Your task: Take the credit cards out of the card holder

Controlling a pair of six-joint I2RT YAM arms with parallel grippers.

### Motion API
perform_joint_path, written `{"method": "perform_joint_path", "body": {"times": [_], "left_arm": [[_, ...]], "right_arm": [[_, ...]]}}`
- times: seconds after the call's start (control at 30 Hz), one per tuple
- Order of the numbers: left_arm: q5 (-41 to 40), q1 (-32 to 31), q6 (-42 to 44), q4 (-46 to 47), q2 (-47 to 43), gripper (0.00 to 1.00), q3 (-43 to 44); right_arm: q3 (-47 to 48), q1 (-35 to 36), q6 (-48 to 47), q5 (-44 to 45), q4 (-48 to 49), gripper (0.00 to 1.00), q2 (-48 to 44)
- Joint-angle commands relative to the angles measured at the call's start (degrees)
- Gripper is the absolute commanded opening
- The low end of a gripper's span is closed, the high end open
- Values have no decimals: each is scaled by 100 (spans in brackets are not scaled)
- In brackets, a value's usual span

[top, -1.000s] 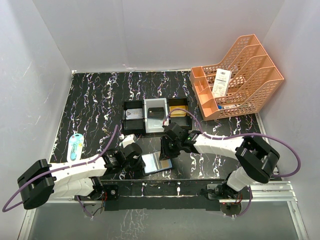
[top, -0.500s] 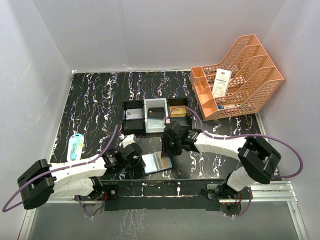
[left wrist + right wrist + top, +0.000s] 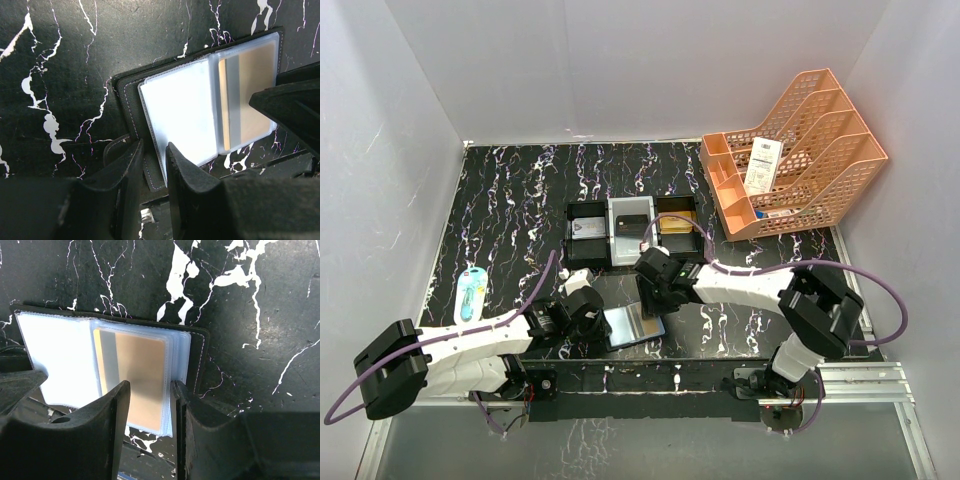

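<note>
The card holder (image 3: 628,325) lies open near the table's front edge, clear sleeves up. A gold-orange credit card (image 3: 137,375) sits inside the top sleeve of its right page; the same card (image 3: 250,95) shows in the left wrist view. My left gripper (image 3: 154,147) is shut on the dark left cover edge of the card holder (image 3: 127,100); in the top view this left gripper (image 3: 592,312) is at the holder's left side. My right gripper (image 3: 150,386) hangs open just over the right page, its fingers (image 3: 117,405) straddling the gold card, holding nothing.
A row of three small bins (image 3: 632,250) behind the holder holds a grey card (image 3: 586,229), a black card (image 3: 632,224) and gold cards (image 3: 677,222). An orange mesh rack (image 3: 820,130) with a white slip (image 3: 761,165) stands back right. A blue-white packet (image 3: 471,292) lies at the left.
The right gripper's jaws have spread wider and it has shifted a little left over the holder's right page. The left gripper has stayed where it was.
</note>
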Motion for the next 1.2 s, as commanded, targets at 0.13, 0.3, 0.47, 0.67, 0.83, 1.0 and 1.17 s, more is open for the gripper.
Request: {"method": "perform_joint_path", "body": {"times": [0.13, 0.3, 0.47, 0.67, 0.83, 1.0, 1.17], "left_arm": [[141, -26, -38, 107, -8, 23, -89], [136, -26, -47, 116, -14, 24, -98], [146, -31, -46, 125, -8, 23, -96], [159, -28, -48, 143, 22, 24, -97], [156, -26, -45, 151, 27, 23, -101], [158, -26, -45, 143, 22, 23, -97], [151, -25, -45, 134, 2, 23, -106]], "right_arm": [[672, 553, 115, 1231, -637, 29, 357], [876, 730, 227, 1562, -762, 23, 252], [954, 812, 252, 1615, -764, 12, 116], [817, 815, 261, 1340, -475, 12, -93], [814, 814, 275, 1131, -361, 14, -133], [663, 815, 278, 723, 44, 17, -237], [607, 815, 369, 526, 228, 19, -233]]}}
